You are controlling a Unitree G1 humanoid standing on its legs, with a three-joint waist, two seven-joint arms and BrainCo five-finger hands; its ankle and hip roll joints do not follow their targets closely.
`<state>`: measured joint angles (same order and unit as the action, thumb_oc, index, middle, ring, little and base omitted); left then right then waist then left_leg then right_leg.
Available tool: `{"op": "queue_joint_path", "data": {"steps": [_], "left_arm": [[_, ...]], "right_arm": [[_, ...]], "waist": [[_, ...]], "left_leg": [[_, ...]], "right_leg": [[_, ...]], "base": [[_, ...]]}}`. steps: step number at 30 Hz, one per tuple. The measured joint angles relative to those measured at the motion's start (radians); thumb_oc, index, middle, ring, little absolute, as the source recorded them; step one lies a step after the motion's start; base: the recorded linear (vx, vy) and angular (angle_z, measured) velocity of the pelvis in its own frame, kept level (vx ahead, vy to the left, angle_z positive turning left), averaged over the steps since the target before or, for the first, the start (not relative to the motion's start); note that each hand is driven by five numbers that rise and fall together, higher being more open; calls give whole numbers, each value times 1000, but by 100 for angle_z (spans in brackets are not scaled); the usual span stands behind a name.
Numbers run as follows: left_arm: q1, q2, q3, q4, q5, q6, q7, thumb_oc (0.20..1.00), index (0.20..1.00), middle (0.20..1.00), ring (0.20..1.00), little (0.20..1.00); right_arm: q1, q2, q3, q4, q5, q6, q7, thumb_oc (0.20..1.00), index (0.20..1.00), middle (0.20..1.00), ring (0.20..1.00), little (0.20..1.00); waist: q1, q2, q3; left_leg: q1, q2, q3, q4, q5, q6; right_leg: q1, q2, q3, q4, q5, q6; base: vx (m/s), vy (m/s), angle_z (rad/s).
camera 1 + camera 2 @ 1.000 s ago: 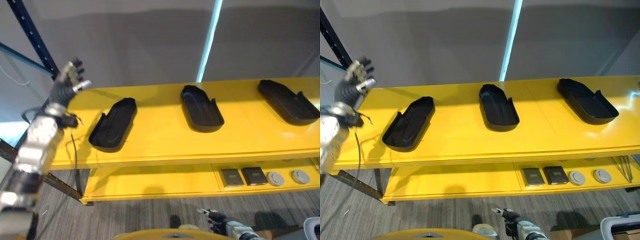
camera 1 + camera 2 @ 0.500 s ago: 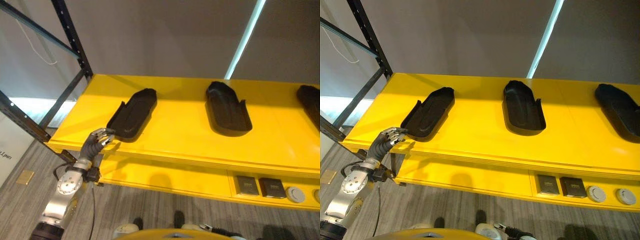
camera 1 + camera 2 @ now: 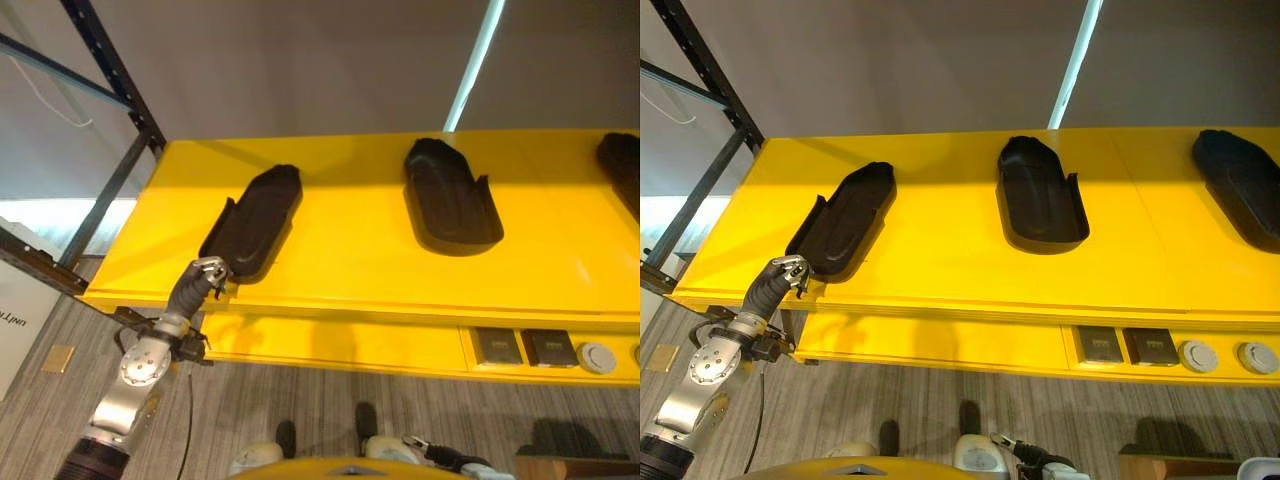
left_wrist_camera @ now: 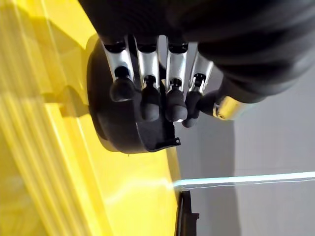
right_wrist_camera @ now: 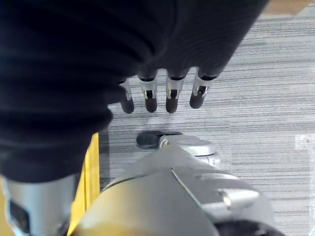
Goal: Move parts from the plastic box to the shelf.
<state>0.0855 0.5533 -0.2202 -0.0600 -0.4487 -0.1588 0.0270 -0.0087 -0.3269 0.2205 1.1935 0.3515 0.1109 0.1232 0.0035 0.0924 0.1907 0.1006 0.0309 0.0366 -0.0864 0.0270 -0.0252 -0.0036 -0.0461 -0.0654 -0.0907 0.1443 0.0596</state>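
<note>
Three black moulded parts lie on the yellow shelf [image 3: 350, 262]: a left part [image 3: 255, 218], a middle part [image 3: 452, 200] and a right part [image 3: 1240, 185] at the view's edge. My left hand [image 3: 207, 274] is at the shelf's front edge, just before the near end of the left part [image 4: 118, 135]. Its fingers [image 4: 147, 96] are curled and hold nothing, with the part lying past them. Low by the floor hangs my right hand [image 5: 167, 96], fingers straight and empty, also seen as the right hand [image 3: 1025, 457] at the bottom of the eye view.
A lower shelf level holds two dark square items [image 3: 495, 346] and pale round discs [image 3: 597, 357] on the right. A dark blue rack upright [image 3: 110, 70] rises at the shelf's left end. Grey striped floor [image 3: 300, 410] lies in front.
The camera has shifted. My left hand has dropped from above the shelf's left end to its front edge by the left part, and its fingers have curled in.
</note>
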Motion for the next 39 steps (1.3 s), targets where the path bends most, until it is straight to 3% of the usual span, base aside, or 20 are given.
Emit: {"op": "queue_joint_path", "data": {"steps": [11, 26, 39], "left_arm": [[-28, 0, -2, 33, 0, -2, 35, 200, 200, 200, 200, 200], [-132, -43, -53, 40, -1, -14, 76, 200, 200, 200, 200, 200], [-144, -54, -57, 83, 1, -14, 114, 200, 200, 200, 200, 200]], "right_arm": [[1, -36, -11, -1, 16, -6, 0, 1000, 1000, 1000, 1000, 1000], [6, -36, -13, -37, 9, 1, 0, 1000, 1000, 1000, 1000, 1000], [14, -29, 1, -39, -4, 2, -2, 1000, 1000, 1000, 1000, 1000]], "waist": [[-33, 23, 80], [-89, 19, 105], [-97, 8, 111]], "left_leg": [[-10, -2, 26, 0, 4, -1], [-5, -3, 58, 0, 3, 0], [36, -1, 77, 0, -4, -2]], "right_leg": [[-21, 1, 23, 0, 9, 1], [-31, 3, 56, 0, 16, -3], [3, 9, 68, 0, 19, 2]], "base": [[11, 2, -6], [31, -11, -6], [-1, -3, -4]]}}
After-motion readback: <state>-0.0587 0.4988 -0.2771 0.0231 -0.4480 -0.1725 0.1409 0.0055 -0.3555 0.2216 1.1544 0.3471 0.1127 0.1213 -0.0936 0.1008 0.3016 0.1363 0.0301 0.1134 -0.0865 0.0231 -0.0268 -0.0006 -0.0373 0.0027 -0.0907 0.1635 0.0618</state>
